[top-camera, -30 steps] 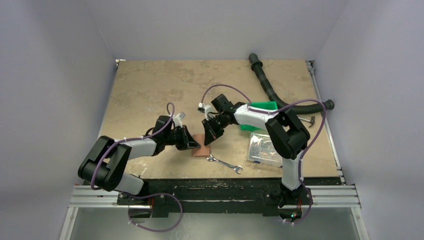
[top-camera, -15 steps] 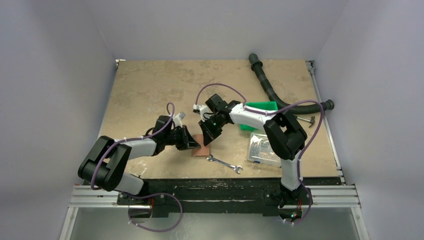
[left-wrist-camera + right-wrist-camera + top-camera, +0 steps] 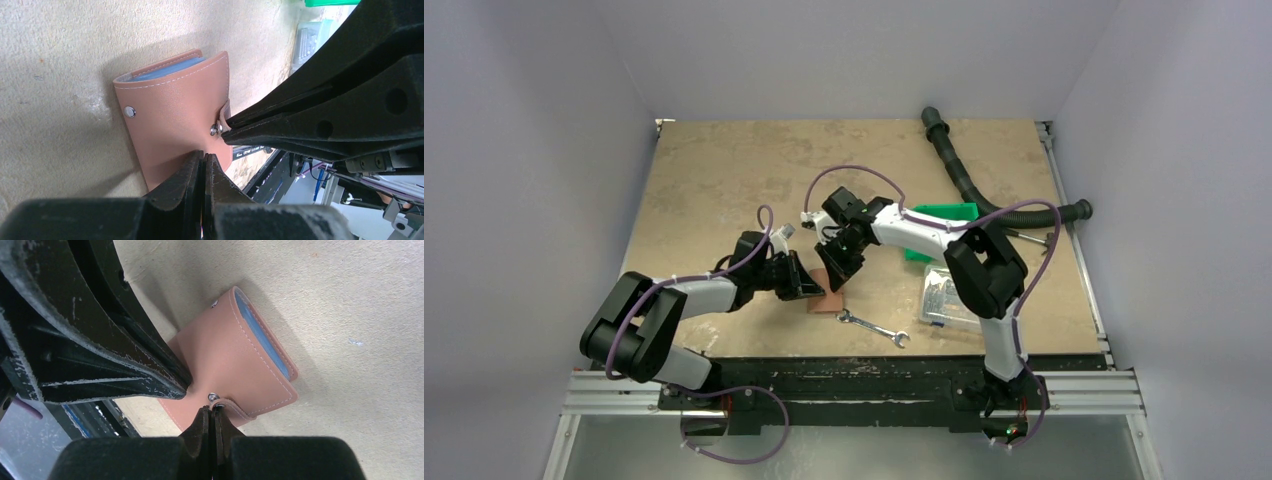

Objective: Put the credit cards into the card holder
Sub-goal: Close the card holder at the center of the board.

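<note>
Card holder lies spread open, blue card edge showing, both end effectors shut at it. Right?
Not open: the card holder is folded closed, per the left wrist view. Blue card edge shows; left end effector and right end effector are shut at it.

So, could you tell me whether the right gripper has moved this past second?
Yes, the right gripper has swung left, away from the green bin.

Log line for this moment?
card holder: folded shut | blue card: edge showing inside | strap: unsnapped | left fingers: shut, tips on holder's front | right fingers: shut on strap
</note>
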Controlling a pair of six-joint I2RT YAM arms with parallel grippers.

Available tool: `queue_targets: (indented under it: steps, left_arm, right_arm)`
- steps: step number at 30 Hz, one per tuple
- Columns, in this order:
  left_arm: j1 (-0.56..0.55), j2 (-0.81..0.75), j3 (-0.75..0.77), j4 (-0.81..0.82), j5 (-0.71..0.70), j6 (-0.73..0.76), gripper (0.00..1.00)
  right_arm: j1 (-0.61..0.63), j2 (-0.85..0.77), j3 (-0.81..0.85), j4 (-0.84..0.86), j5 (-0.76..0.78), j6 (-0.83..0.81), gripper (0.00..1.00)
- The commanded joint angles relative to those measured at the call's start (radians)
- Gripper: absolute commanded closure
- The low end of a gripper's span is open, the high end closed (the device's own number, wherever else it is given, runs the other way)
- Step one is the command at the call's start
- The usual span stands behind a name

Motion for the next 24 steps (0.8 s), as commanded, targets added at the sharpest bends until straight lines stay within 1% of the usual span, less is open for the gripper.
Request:
queue_targets:
  steps: [1,6,10,15,17,19,24]
  left_arm:
    - [-0.028,0.039,-0.042,-0.132,-0.062,0.05,1.0]
    - [-0.028,0.042,-0.043,-0.126,-0.063,0.05,1.0]
    - [-0.028,0.042,-0.046,-0.121,-0.062,0.048,1.0]
    - [-0.027,0.04,-0.051,-0.12,-0.066,0.049,1.0]
    - [-0.028,0.04,-0.056,-0.116,-0.069,0.045,1.0]
    - [-0.028,0.036,-0.06,-0.107,-0.07,0.036,1.0]
    - [-0.027,0.02,-0.068,-0.1,-0.07,0.029,1.0]
  right_arm:
    - [0.06,0.12,0.003,-0.005,0.166,-0.033,1.0]
    - [0.08,0.135,0.005,-0.013,0.177,0.015,1.0]
    - [0.086,0.145,0.013,0.005,0.132,0.081,1.0]
    - [0.107,0.2,0.082,-0.045,0.136,0.14,1.0]
    - [0.125,0.232,0.105,-0.068,0.152,0.183,1.0]
    - [0.13,0.253,0.099,-0.069,0.146,0.226,1.0]
    - [0.131,0.278,0.069,-0.048,0.203,0.332,1.0]
